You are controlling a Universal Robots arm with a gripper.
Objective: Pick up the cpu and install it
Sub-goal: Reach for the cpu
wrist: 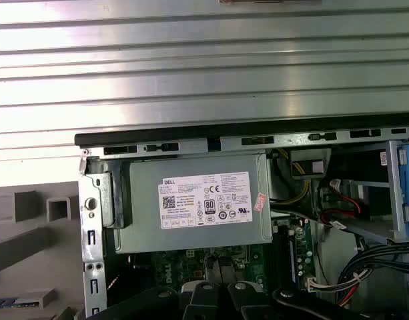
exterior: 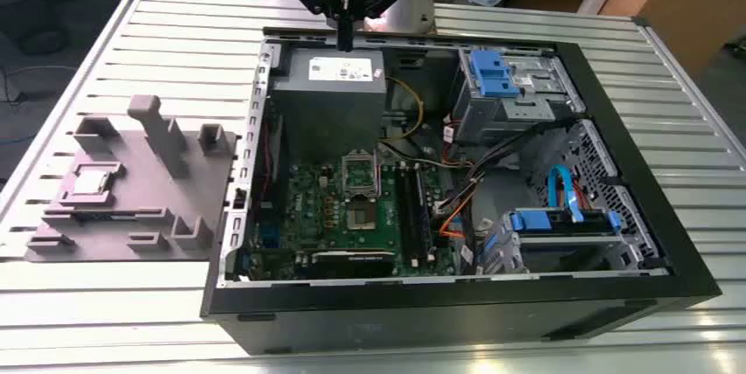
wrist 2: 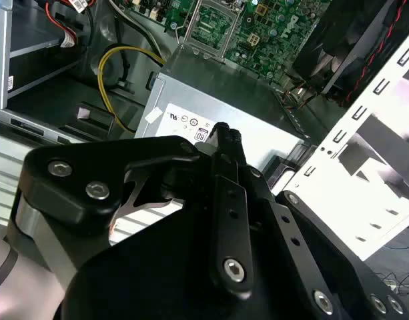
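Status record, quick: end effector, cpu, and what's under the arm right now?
end effector: over the power supply, fingers together, nothing held
cpu: lying on the grey fixture, at the exterior view's left of the computer case
power supply: inside the computer case, next to the green motherboard
task state: cpu not yet picked up

You have bright, even light on the scene. In the exterior view the ribbed silver metal table (exterior: 152,33) shines in pale bands, whitest along its near edge, while the inside of the open black computer case (exterior: 466,304) lies in shade. The grey plastic fixture tray (exterior: 128,173) throws only soft shadows. In the first wrist view the table slats glare almost white, yet the grey metal power-supply box (wrist: 144,220) is evenly lit. In the second wrist view the black metal gripper (wrist 2: 225,133) is a dark mass with glints on its bolt heads, and the white perforated case panel (wrist 2: 364,167) looks washed out.
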